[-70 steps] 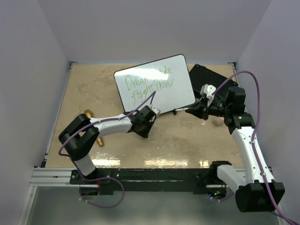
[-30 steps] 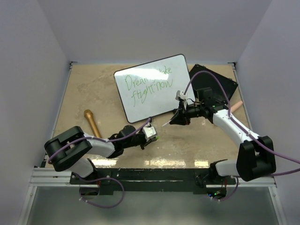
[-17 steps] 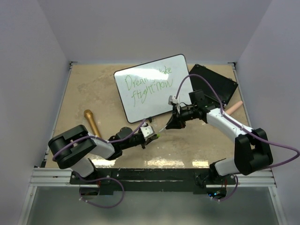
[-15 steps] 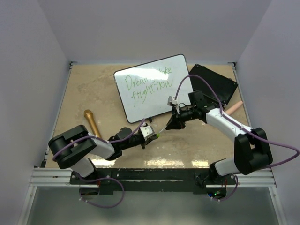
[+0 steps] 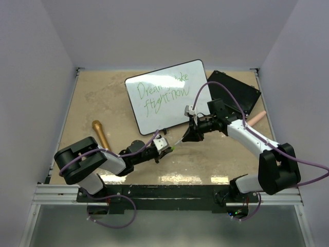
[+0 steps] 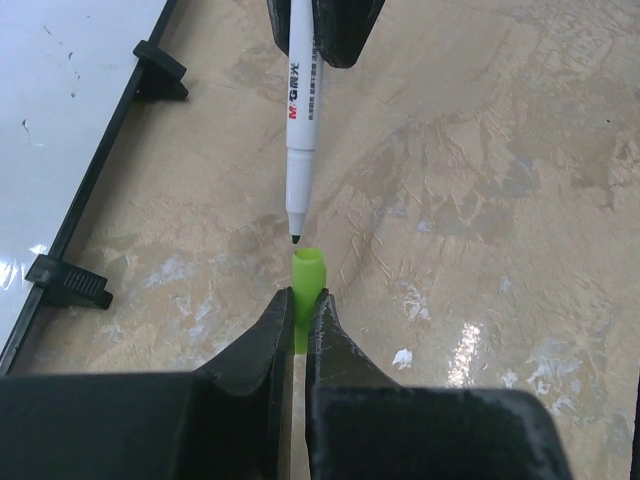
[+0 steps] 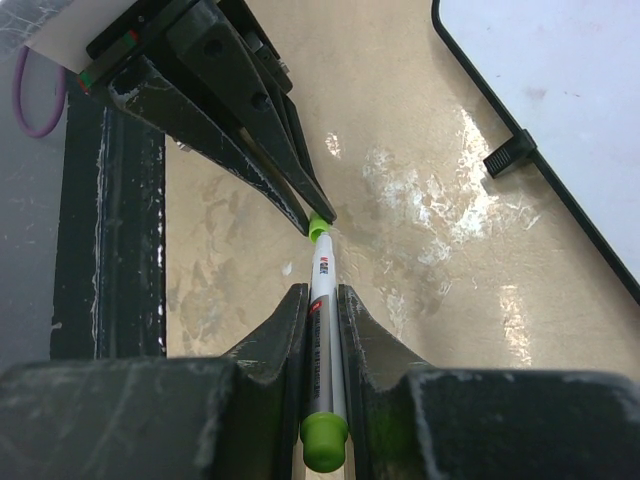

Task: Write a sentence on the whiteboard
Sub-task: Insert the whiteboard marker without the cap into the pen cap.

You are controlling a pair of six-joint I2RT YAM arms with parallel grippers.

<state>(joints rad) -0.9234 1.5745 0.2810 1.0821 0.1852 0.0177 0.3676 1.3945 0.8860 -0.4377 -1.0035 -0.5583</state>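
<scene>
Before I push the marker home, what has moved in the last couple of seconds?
The left tool, shut on the green cap, rose a little and turned toward the marker. The right tool, shut on the marker, came in from the right until the tip reached the cap's mouth. No grip visibly changed. Whiteboard, its writing and the flat black board stayed put.

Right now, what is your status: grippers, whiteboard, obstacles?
Left gripper shut on cap. Right gripper shut on marker, tip at cap mouth. Whiteboard carries green writing. Nothing between them.
</scene>
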